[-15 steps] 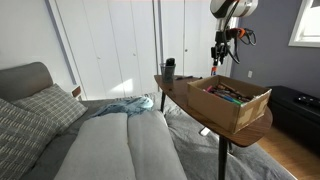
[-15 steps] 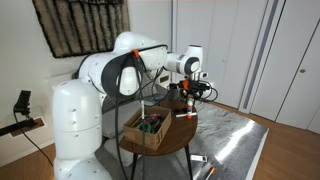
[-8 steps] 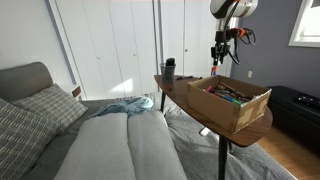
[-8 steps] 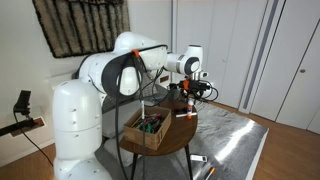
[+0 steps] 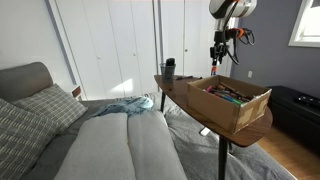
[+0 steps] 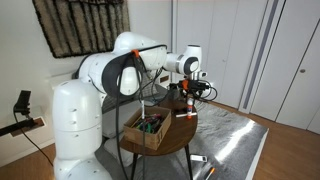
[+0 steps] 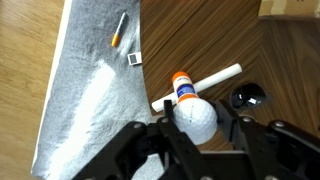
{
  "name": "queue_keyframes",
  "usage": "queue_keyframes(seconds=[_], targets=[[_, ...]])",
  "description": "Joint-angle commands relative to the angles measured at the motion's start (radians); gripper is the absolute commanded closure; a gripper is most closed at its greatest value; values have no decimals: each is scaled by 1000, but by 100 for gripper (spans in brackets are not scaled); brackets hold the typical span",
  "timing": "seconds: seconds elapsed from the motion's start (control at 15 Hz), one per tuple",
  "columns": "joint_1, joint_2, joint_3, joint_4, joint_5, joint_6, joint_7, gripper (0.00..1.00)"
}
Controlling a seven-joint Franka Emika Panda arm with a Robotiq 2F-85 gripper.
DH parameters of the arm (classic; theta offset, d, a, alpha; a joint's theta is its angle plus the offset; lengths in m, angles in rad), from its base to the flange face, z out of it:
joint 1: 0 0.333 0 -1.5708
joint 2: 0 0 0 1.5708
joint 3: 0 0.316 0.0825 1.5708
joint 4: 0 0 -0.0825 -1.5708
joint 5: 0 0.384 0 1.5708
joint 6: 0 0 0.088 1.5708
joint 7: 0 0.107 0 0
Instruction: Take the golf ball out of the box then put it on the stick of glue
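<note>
Hand (image 7: 198,132) still grips golf ball (image 7: 195,118) over glue stick (image 7: 183,90); seemingly unmoved.

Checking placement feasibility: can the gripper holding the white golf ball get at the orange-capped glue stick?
Probably yes: the gripper holds the white golf ball just above the orange-capped glue stick, and nothing shows between them.

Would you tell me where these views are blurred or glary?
Wrist view: gripper blurred and dark up close, ball sharper and bright. In an exterior view the window is blown out; in both exterior views the box contents are too small to read.
</note>
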Motion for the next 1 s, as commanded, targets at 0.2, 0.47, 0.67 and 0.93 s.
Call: queue_keyframes(seconds=[0.2, 0.47, 0.67, 0.93], targets=[[-2, 12, 10, 18, -26, 0, 19, 78], [-3, 15, 9, 19, -27, -1, 19, 78], [-3, 16, 9, 19, -27, -1, 20, 78], [-3, 16, 9, 19, -25, -2, 21, 26]])
